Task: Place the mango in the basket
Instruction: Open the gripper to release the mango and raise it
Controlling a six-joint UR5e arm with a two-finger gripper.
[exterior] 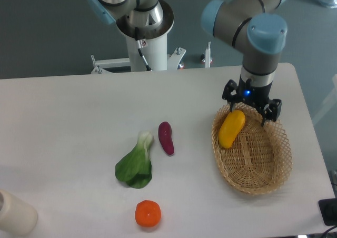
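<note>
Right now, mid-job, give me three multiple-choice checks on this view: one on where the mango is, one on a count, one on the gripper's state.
1. Where is the mango?
A. Beside the bok choy
B. Inside the basket, at its far-left end
C. On the bare table in front of the basket

2. How many items lie on the table left of the basket, not counting the white object at the corner?
A. One
B. Three
C. Five

3. What is the gripper doing?
A. Open, fingers spread above the mango's top end
B. Shut on the eggplant
C. Out of view

Answers:
1 B, the fruit lies against the wicker inside the rim.
2 B, the eggplant, bok choy and orange.
3 A, both fingers stand apart on either side of the fruit's upper end.
</note>
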